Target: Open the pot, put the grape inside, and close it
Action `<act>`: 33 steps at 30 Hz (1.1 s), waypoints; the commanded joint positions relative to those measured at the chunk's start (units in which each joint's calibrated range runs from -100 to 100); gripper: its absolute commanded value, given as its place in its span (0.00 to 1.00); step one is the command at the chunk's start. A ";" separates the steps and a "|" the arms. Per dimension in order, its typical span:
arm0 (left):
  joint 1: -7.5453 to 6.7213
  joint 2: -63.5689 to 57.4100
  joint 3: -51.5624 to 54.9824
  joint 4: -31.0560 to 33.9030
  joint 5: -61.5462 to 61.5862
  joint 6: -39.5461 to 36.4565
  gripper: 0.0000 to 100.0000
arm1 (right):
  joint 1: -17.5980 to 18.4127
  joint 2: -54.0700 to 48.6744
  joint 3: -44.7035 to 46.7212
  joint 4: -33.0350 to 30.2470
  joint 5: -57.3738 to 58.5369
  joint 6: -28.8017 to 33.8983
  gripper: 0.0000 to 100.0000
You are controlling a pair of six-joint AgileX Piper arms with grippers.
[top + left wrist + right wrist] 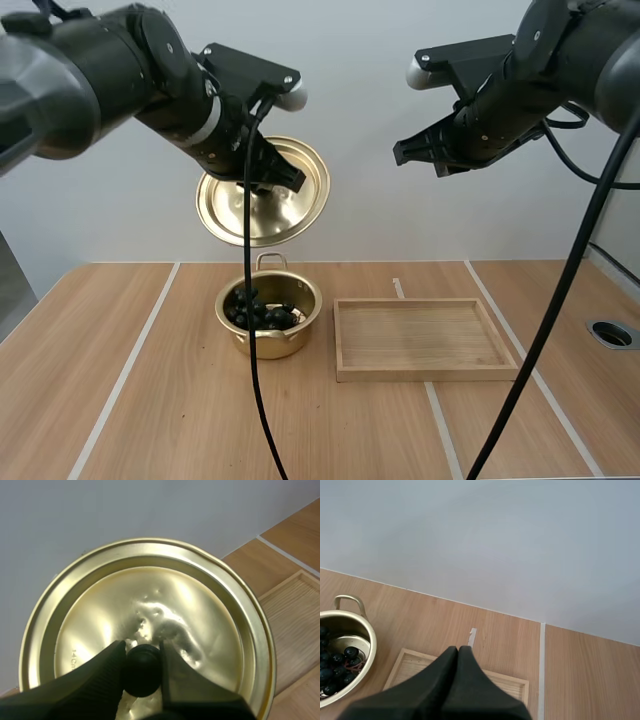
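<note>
Since dark grapes sit in the round golden pot, I should level and centre the tilted golden lid; left gripper pinches its black knob, right gripper closed, empty.

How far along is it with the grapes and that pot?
Mostly done. The pot is open and the grapes already lie inside it. In hand: the left gripper holds the lid by its knob, in the air above the pot. The right gripper is shut on nothing. Left: setting the lid on the pot.
</note>
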 commanded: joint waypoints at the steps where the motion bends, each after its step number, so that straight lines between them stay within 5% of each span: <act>1: -0.17 0.82 4.39 -1.00 -8.96 -0.40 0.00 | -0.39 -1.21 0.26 -0.59 -1.26 0.45 0.00; 10: -0.17 6.07 13.57 -1.12 -22.55 -0.26 0.00 | -0.39 -1.68 0.26 -0.19 -1.41 0.45 0.00; 33: -0.17 20.87 13.74 -1.23 -29.20 0.51 0.00 | -0.39 -1.68 0.26 0.47 -1.41 0.45 0.00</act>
